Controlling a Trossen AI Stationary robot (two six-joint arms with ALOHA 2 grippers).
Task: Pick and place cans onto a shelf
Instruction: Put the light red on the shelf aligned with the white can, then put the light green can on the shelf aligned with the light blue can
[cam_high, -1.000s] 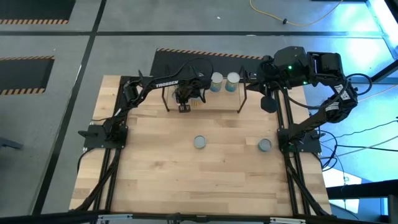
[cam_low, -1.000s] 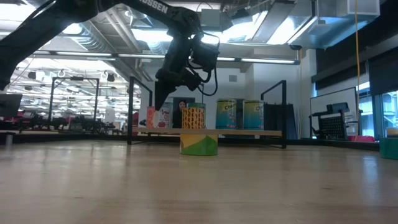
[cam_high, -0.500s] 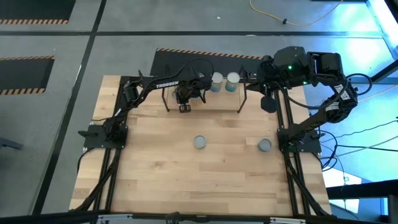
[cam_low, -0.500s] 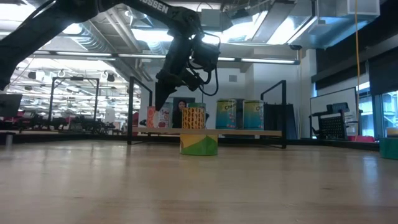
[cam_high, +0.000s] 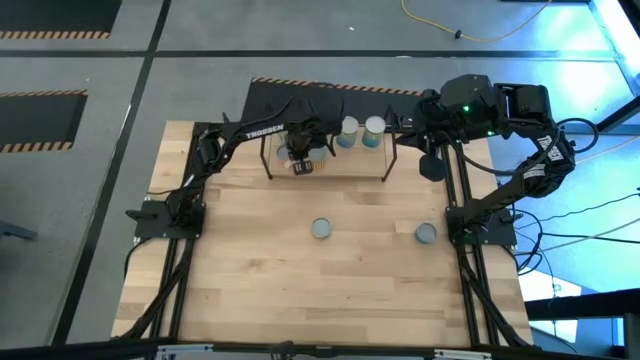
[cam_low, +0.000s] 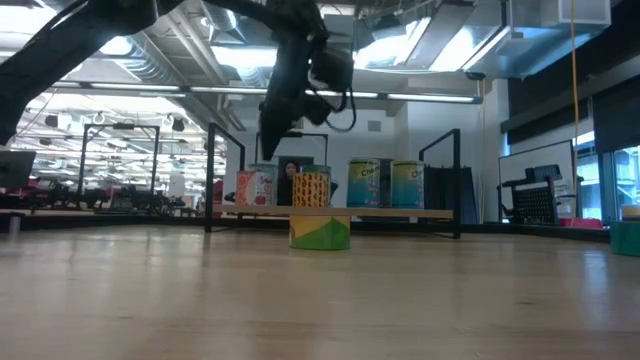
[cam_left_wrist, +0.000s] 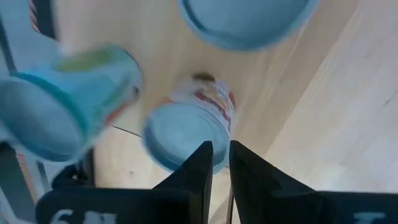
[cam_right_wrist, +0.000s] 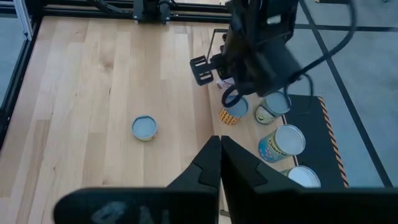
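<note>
Pale wooden tabletop (cam_high: 300, 270) with black rails fills the high view. Over its far edge the left pincer (cam_high: 301, 166) hangs above the shelf (cam_high: 350, 165), a low rack with a light board and thin black wire loops; its two dark fingers (cam_left_wrist: 198, 167) stand nearly together with only a narrow gap, holding nothing. Just beneath it, in the left wrist view, a small tin with a round pale top and orange-red printed side (cam_left_wrist: 193, 127) stands on the board, with more cans close around it. Farther along the shelf two whitish-topped cans (cam_high: 360, 128) stand side by side. Two further silver-topped tins sit on the open tabletop, one near the middle (cam_high: 321, 229), one toward the right rail (cam_high: 426, 234). The right pincer (cam_right_wrist: 219, 163) waits folded at the far right corner, fingers closed together.
</note>
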